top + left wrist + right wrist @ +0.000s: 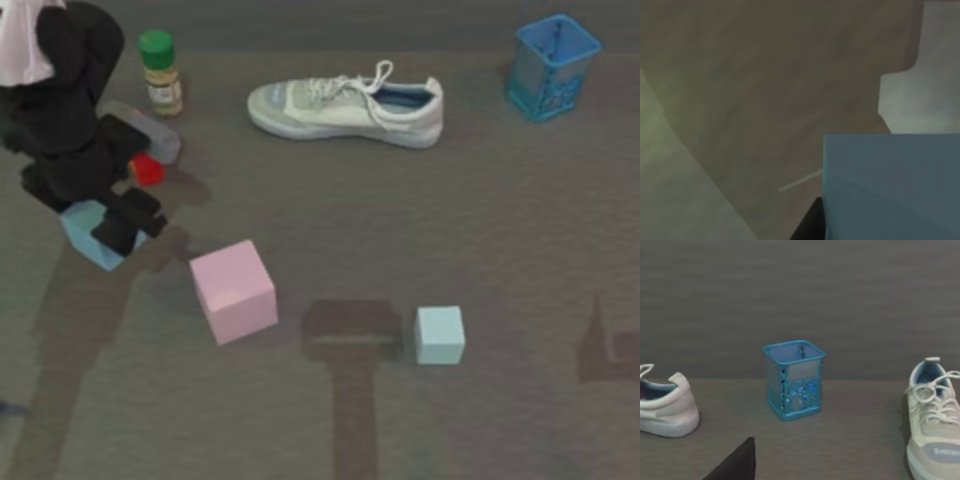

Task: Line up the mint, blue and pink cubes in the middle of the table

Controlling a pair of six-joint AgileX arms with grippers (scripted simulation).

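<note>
At table's left, left hand [118, 232] over matte blue cube [84, 227]

A light blue cube [890, 187] filled one corner of the left wrist view, seen very close, its flat face and straight edges sharp against the table [780, 80]. Beside the cube's edge a small dark shape [807, 225] showed, touching it. Around the cube the grey-brown table carried a darker shadow band between paler patches.
</note>
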